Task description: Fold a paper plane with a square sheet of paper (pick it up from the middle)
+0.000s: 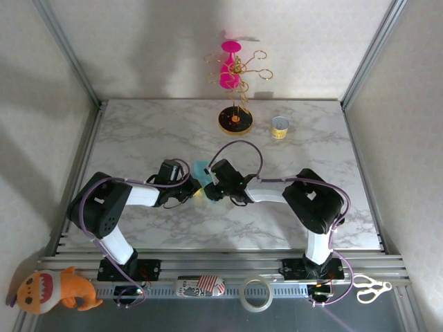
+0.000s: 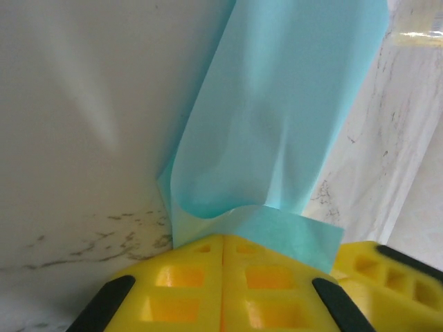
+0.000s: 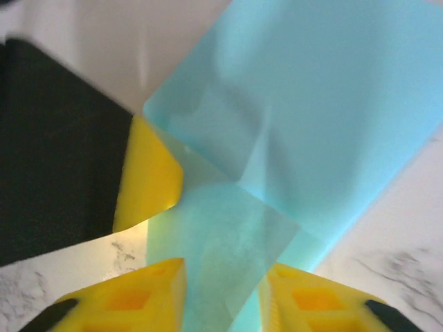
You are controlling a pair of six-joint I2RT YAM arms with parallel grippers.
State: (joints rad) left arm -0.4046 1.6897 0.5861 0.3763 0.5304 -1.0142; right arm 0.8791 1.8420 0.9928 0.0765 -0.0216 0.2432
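Jaws of the left gripper [image 2: 223, 241] pinch the square sheet of paper [image 2: 277, 124] over the table [image 1: 138, 138], nearer than the stand base [image 1: 235, 120]. The right gripper [image 3: 221, 294] has its jaws apart around a folded flap.

White marbled tabletop [image 1: 138, 131], pale textured walls [image 1: 138, 41], aluminium posts [image 1: 69, 52]

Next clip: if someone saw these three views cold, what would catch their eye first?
The teal-blue sheet of paper stands out first, at mid-table between the two arms. The left gripper is shut on it, while the right gripper has its yellow fingers apart with the paper running between them. At the table's far edge, a gold wire stand carrying a bright pink piece also draws the eye.
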